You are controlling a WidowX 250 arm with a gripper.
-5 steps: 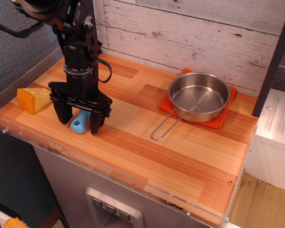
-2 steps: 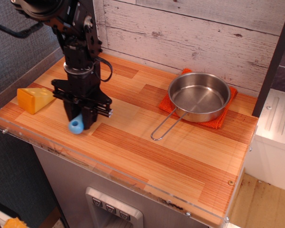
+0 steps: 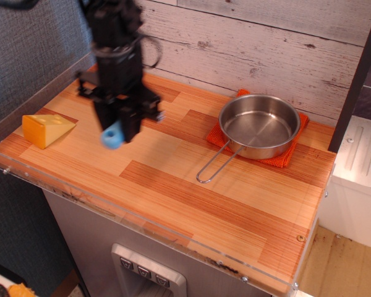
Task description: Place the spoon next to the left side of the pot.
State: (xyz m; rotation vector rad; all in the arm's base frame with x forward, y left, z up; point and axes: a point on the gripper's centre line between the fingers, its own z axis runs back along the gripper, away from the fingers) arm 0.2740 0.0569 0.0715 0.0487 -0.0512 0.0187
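Now black robot gripper (image 3: pixel 115 127) pinches small toy spoon with chunky light-blue plastic handle (image 3: pixel 112 136), up above wooden table (image 3: pixel 235 204). Shiny round steel pot (image 3: pixel 258 125) well apart, on orange cloth mat (image 3: pixel 292 154). Spoon looks light, hard, maybe slippery; fat handle best for holding.

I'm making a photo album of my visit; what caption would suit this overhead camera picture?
Robot claw carries a blue-handled spoon above the wooden table, between cheese wedge and steel pot.

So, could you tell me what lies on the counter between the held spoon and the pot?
Nothing: the observation.image view shows only bare wooden counter between the spoon, held in the gripper, and the pot.
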